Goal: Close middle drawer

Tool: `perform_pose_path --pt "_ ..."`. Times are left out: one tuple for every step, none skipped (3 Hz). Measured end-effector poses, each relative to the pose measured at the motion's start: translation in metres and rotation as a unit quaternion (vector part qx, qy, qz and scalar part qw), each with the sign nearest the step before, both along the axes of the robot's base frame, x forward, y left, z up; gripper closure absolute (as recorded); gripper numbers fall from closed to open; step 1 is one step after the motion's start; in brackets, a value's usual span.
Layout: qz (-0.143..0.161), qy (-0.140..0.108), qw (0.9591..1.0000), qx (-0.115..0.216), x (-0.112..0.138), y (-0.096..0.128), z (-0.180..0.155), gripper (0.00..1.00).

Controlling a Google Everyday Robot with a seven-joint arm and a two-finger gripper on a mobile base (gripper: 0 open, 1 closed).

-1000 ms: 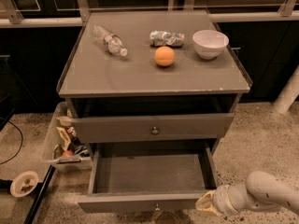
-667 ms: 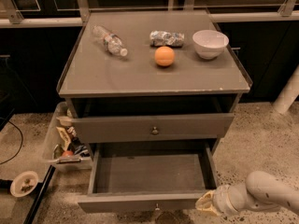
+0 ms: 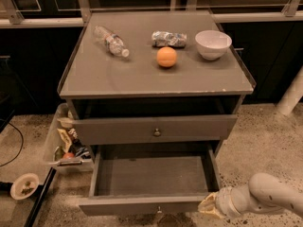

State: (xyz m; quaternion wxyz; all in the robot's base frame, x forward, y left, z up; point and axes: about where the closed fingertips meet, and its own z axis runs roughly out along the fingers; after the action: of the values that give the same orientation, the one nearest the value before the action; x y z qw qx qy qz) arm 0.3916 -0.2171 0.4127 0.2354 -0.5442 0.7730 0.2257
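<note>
Middle drawer (image 3: 142,205) stands pulled well out below the tabletop's (image 3: 142,77) front edge. Gripper (image 3: 210,206) sits low at the drawer front's right end, forward of the front-right corner, probably placed to push the front in. Opening: at least partly open, how far cannot tell; hold: none visible.
</note>
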Motion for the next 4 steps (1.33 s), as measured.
perform_pose_path --pt "-0.007 -0.017 0.9997 0.016 0.015 -0.002 0.001 0.12" --pt "-0.006 -0.03 0.9993 0.019 0.021 -0.002 0.003 0.14" --pt "0.013 -0.078 0.9963 0.032 0.052 0.003 0.012 0.37" --pt "0.033 -0.123 0.9915 0.029 0.096 0.001 0.023 0.61"
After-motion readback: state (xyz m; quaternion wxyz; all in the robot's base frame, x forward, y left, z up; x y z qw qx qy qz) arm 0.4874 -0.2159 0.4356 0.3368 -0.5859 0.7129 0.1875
